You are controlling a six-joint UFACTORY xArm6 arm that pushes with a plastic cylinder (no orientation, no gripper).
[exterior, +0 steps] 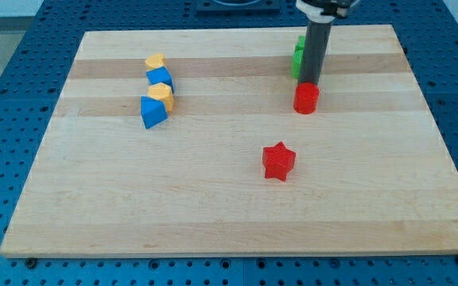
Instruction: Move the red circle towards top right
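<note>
A: Where is the red circle (306,98)?
B: On our wooden tabletop (213,199), right of the middle, toward the back. My tip (309,82) touches its far side; we have no gripper.

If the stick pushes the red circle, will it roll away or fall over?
Probably neither. The red circle stands on its flat end, so it should slide over the smooth board, not roll. It looks short and wide, so tipping seems unlikely. Being round, it may slip sideways off my tip, which sits just above it in the view.
</note>
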